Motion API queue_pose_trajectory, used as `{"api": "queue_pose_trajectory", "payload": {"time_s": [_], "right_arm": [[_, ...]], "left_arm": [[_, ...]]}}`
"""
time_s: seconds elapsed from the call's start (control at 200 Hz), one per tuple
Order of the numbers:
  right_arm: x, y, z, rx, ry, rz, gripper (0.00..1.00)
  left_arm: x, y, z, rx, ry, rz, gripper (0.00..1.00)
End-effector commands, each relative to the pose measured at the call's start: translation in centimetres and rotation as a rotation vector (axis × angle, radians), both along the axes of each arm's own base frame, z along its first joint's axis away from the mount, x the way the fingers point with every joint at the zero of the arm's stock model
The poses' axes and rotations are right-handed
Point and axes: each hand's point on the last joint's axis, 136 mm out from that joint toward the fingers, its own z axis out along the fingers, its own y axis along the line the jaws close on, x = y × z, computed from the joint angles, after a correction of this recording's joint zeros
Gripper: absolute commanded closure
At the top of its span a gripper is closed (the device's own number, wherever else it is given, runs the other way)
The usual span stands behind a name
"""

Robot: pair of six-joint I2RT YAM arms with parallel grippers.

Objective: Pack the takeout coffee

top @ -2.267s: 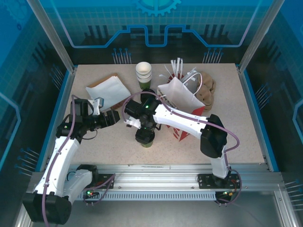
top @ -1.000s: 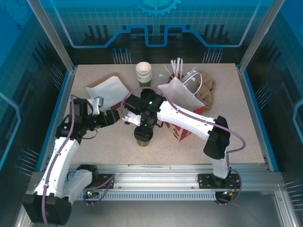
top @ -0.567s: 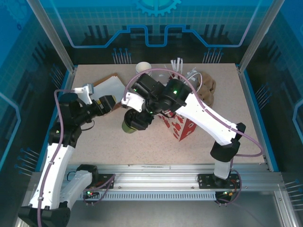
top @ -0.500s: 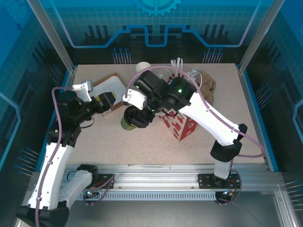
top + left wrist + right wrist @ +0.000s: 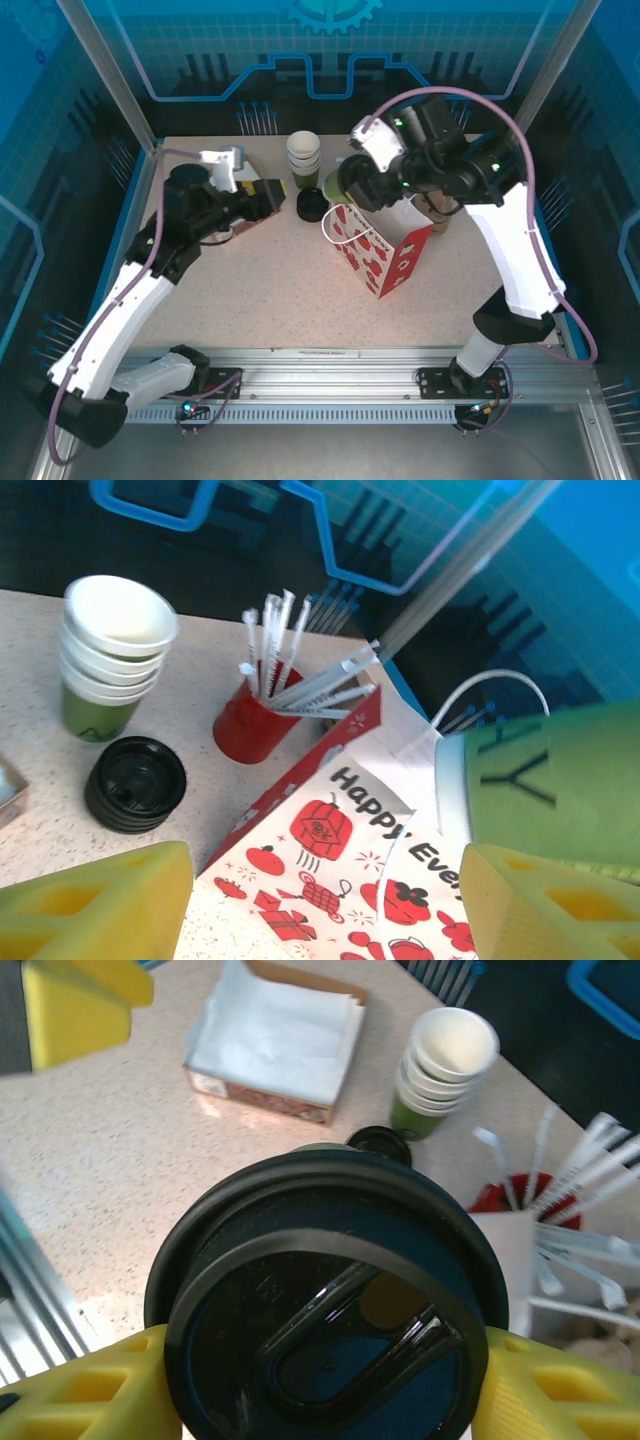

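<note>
Right gripper (image 5: 320, 1385) is clamped on the takeout coffee (image 5: 320, 1270), holding it over the far edge of the red-and-white paper bag (image 5: 385, 260), by its open top. Cup's olive green with black lettering, tipped sideways, glossy round black lid on. Left gripper (image 5: 268, 197) sits left of the bag, jaws spread, nothing in them.

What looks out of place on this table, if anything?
The takeout coffee is lying sideways in the right arm's fingers near the mouth of the red-and-white paper bag, its black lid facing sideways instead of up. If it is full, it might leak.
</note>
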Motion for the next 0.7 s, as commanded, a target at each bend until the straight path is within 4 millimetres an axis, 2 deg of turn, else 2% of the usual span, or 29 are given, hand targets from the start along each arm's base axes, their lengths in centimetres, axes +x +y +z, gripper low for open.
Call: {"api": "queue_pose_trajectory", "payload": {"time_s": [0.0,0.135,0.27,0.455,0.69], "right_arm": [[-0.2,-2.9,0.1,0.004,0.018,-0.087,0.57],[0.3,-4.8,-1.2,-0.035,0.049,-0.156,0.57],[0.4,-6.1,-2.6,-0.084,0.065,-0.203,0.58],[0.4,-6.9,-4.8,-0.136,0.111,-0.230,0.59],[0.5,-7.9,-6.0,-0.154,0.142,-0.256,0.60]], "left_arm": [[1.2,-3.3,1.5,0.101,-0.101,-0.094,0.28],[2.8,-7.5,0.1,0.222,-0.103,-0.219,0.29],[4.6,-10.2,-1.6,0.323,-0.091,-0.309,0.30],[6.7,-12.6,-3.7,0.410,-0.051,-0.404,0.33],[8.7,-14.9,-6.1,0.470,-0.006,-0.491,0.39]]}}
